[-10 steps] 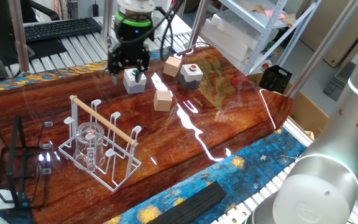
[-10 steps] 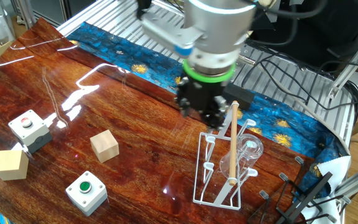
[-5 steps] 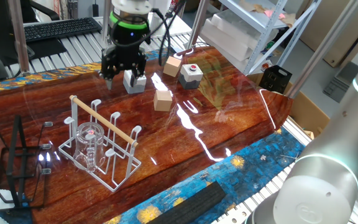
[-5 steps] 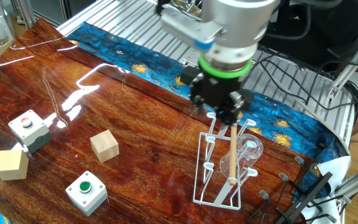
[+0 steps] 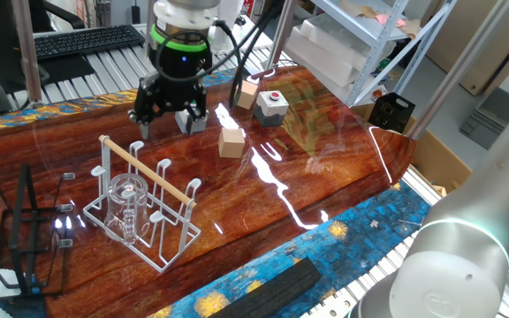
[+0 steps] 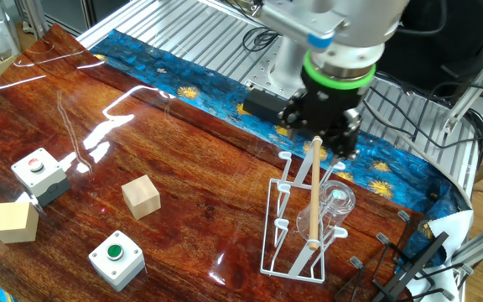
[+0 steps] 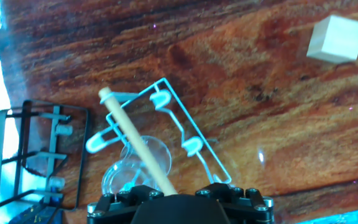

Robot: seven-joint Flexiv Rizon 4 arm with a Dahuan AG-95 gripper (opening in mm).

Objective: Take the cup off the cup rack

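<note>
While the hand view hides its fingers, the pincer [image 5: 160,113] looks open above the cup rack [image 5: 140,208]

- The cup [image 5: 127,205] is a clear glass mug, sitting upside down over one of the rack's pegs, in the lower left of one fixed view and the lower right of the other.
- The cup rack [image 5: 144,208] is white wire with upright pegs, standing on the surface.
- A light wooden rod [image 6: 313,191] runs across the rack's top, just beside the cup.
</note>
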